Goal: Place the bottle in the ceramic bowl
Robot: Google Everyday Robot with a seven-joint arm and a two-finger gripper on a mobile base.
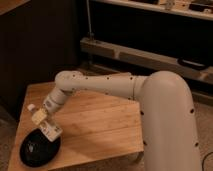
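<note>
The small whitish bottle (pixel 37 115) with a pale cap is tilted in my gripper (pixel 45 124), just above the far right rim of the glossy black ceramic bowl (pixel 35 150). The bowl sits at the near left corner of the wooden table (pixel 95 125). My white arm reaches from the right across the table down to the gripper. The gripper is opening around the bottle, cap pointing up and left.
The table's left and front edges lie close to the bowl. A dark shelf unit with a metal rail (pixel 145 57) stands behind the table. My large white arm body (pixel 167 125) fills the right side.
</note>
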